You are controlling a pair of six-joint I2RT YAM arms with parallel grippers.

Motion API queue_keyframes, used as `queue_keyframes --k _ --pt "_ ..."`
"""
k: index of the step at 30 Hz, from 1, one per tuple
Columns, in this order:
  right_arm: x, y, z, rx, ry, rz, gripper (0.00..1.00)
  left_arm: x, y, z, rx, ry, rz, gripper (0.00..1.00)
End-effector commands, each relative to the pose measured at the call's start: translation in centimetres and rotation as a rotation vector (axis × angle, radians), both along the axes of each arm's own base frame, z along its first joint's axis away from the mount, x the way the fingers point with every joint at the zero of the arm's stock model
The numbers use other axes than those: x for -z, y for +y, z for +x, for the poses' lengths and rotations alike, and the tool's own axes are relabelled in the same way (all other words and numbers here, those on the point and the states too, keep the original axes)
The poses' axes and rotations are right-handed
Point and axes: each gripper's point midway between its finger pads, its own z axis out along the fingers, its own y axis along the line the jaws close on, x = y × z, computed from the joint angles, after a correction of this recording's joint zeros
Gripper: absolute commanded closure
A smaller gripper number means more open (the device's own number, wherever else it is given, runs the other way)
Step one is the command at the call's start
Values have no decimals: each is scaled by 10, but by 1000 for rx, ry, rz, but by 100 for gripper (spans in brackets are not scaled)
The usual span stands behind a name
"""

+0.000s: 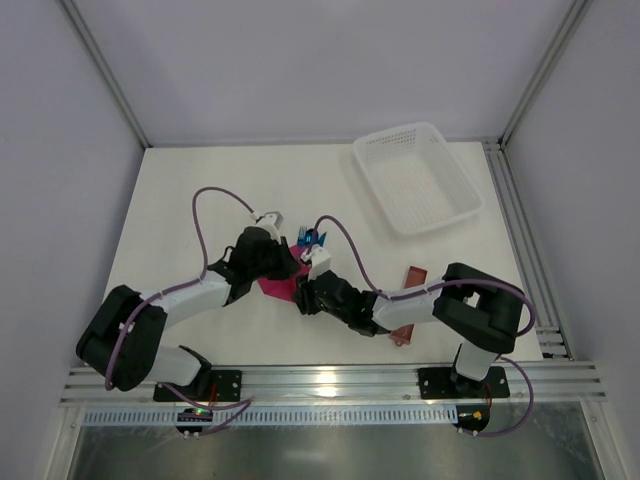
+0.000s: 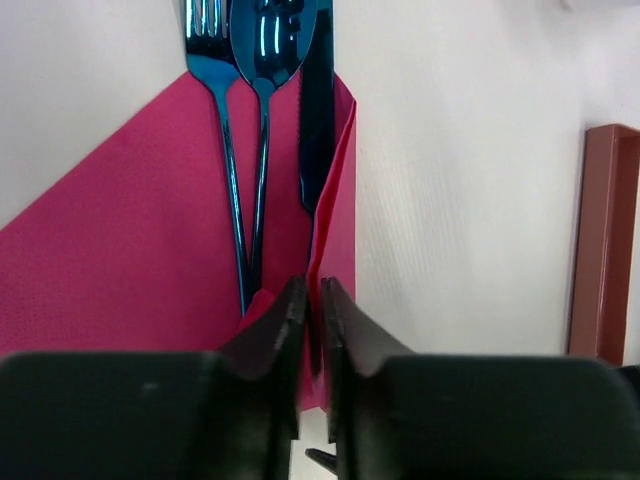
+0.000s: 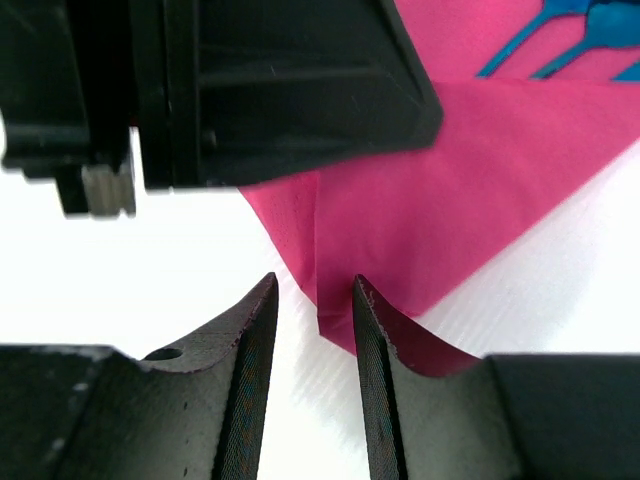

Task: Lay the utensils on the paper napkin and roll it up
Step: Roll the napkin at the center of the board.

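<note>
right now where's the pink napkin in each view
top external: napkin, a small magenta patch at centre.
left wrist: fills left and middle, its fold pinched in the left pincer.
right wrist: upper right.
shared landmark: blue utensils lying on it.

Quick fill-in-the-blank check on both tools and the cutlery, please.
1. The left tool is ____ on a raised fold of the magenta-pink paper napkin.
2. Among the slim blue metal utensils, the ____ lies between the fork and the knife.
3. The right tool has its jaws ____, with a napkin corner between them.
Missing words: shut; spoon; open.
</note>
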Motion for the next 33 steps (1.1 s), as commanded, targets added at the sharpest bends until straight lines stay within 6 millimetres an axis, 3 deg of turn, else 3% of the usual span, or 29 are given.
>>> queue_keyframes --k 1,4,9,11,18,23,29,32,33 --pt "-24 -4 2 37 -34 63 62 -16 -2 18 -16 -56 10 92" --pt "-29 -18 0 83 -13 63 63 -19 -2 24 -24 -63 26 98" --pt "-19 -48 6 214 20 1 69 -12 5 30 -59 -44 82 100" --pt "-22 -49 11 223 28 12 70 -8 7 30 -67 -36 89 100" --pt "-25 -42 17 245 107 89 74 -1 13 30 -87 -17 124 100" --pt "-27 -24 9 130 99 109 74 1 15 29 -89 -10 129 99" --pt "-43 -15 6 82 44 128 75 0 13 27 -83 -8 116 98" --pt "-50 -10 5 65 -4 81 90 -2 10 29 -83 -7 107 98" --pt "-52 -7 3 55 -15 76 91 -2 10 30 -85 -8 106 98"
